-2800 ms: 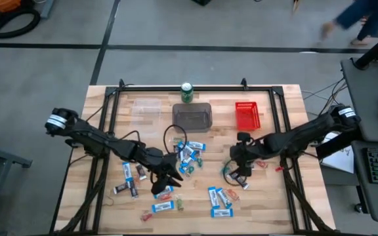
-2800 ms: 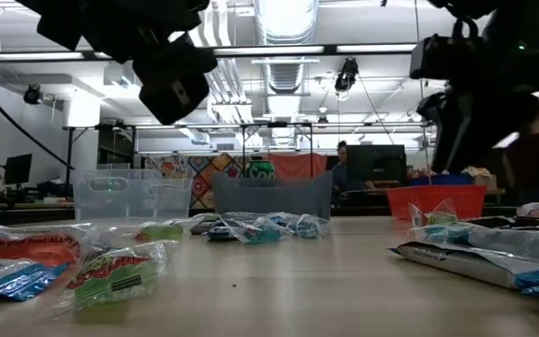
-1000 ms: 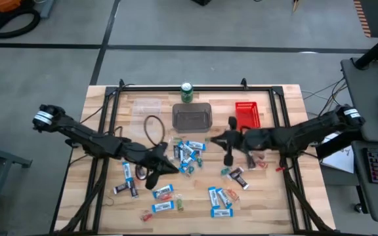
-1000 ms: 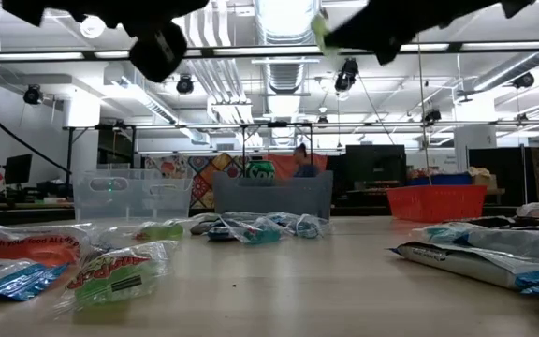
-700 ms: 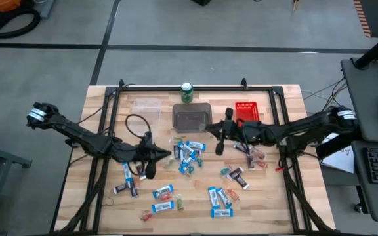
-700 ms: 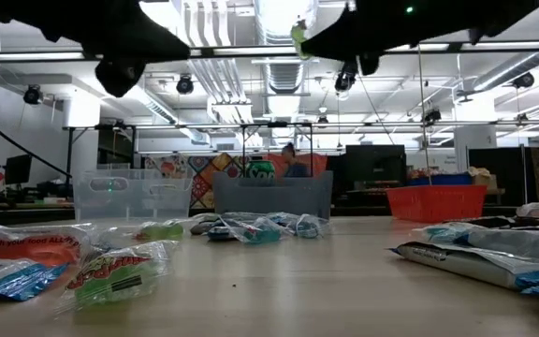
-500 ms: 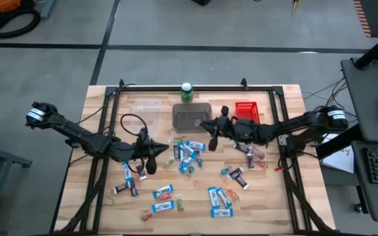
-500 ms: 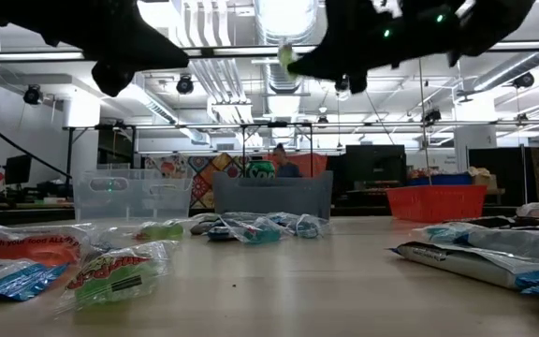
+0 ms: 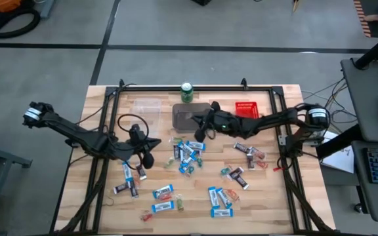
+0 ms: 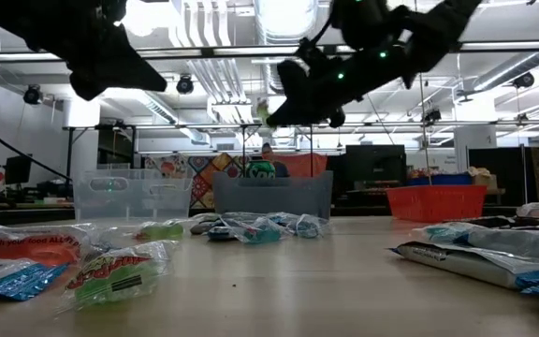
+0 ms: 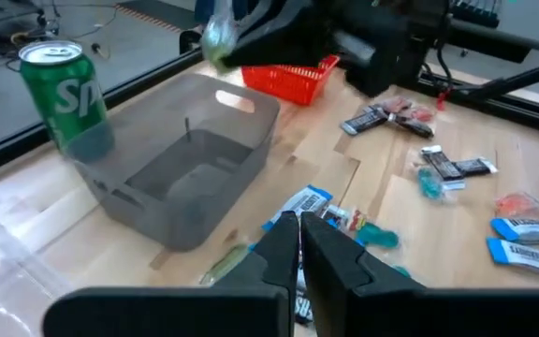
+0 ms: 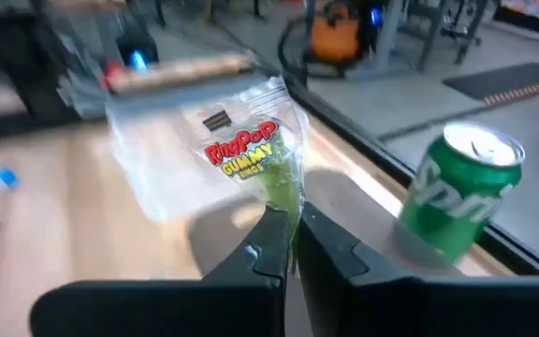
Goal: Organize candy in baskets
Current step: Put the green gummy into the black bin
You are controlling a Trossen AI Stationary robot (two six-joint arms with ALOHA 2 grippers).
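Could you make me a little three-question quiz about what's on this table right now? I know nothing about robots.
1. True or false: the right gripper holds a gummy candy packet.
2. Which basket is that gripper above: A clear, B grey, C red?
3. Fill in: the drink can behind the baskets is coloured ____.

Key: 1 true. 2 B. 3 green.

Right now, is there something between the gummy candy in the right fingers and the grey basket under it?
Nothing visible blocks it. The right gripper holds the gummy packet in the air above the grey basket, which is open on top. The green can stands beside the basket, not over it.
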